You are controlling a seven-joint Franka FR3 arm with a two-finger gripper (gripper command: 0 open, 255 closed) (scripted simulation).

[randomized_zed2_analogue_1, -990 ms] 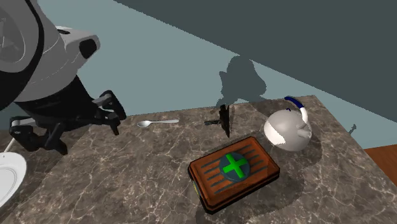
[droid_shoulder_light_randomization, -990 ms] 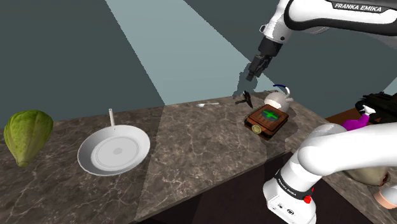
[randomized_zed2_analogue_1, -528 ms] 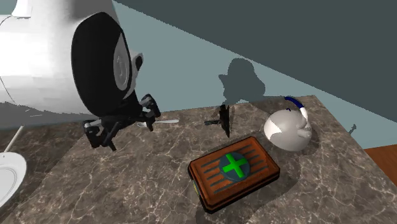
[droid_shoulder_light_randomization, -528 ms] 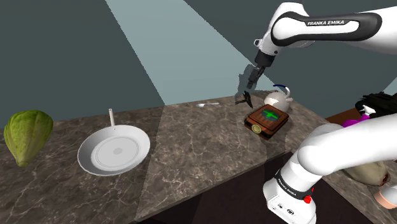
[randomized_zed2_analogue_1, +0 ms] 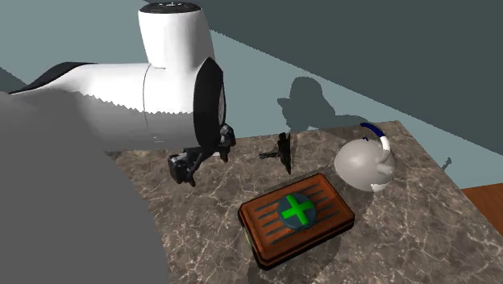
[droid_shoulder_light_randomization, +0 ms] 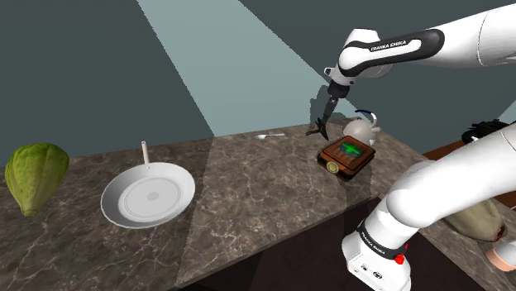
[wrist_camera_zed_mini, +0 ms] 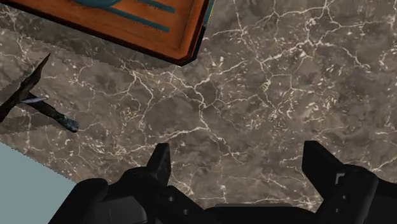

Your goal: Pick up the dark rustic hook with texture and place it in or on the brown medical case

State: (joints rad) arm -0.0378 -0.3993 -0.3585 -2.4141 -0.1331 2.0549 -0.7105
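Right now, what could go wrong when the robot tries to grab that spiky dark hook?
1. The hook is thin and looks propped upright. The open jaws are off to one side of it, so they might tip it over instead of gripping it.
2. The brown case lies close beside the hook, so the jaws could bump its edge while reaching in.

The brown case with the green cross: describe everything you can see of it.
The case is a flat, rounded-corner rectangle, reddish brown, with a raised rim, dark stripes and a round dark emblem bearing a green cross. A small yellow-green fitting sits on one side. It lies flat on the marbled counter, nothing on it.
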